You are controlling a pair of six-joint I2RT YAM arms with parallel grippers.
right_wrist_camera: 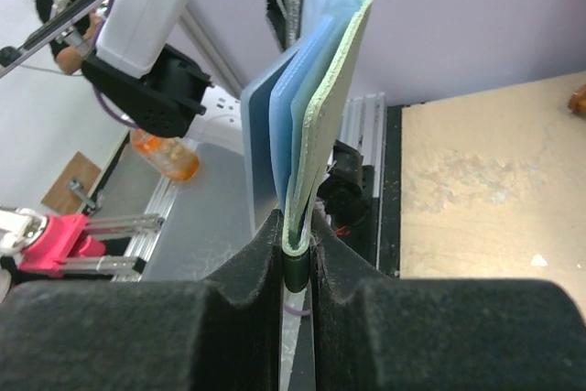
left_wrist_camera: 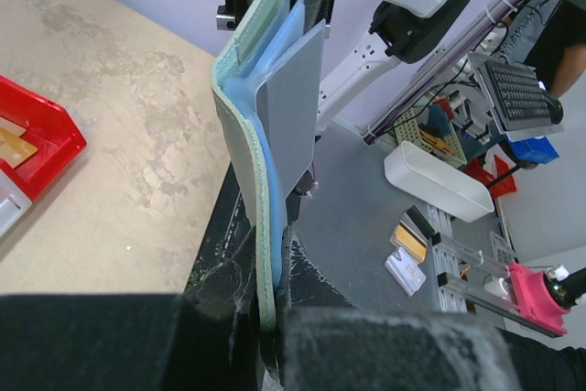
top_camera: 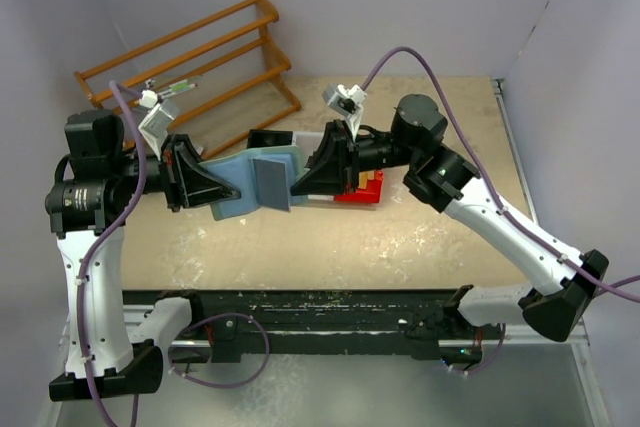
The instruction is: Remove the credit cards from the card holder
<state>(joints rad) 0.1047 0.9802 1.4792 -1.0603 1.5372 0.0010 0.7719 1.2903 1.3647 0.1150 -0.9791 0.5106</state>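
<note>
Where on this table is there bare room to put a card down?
Widest bare patch: the near strip of table, between the held card holder and the black rail. The far right corner is bare too. Crowded: the wooden rack back left and the red bin by the right gripper.

The tan table (top_camera: 400, 237), its top scuffed with pale patches, carried a slatted wooden rack (top_camera: 190, 59) at the far left corner; a red bin (top_camera: 366, 193) sat near the middle; a black bin (top_camera: 268, 138) lay left of it, close by.
</note>
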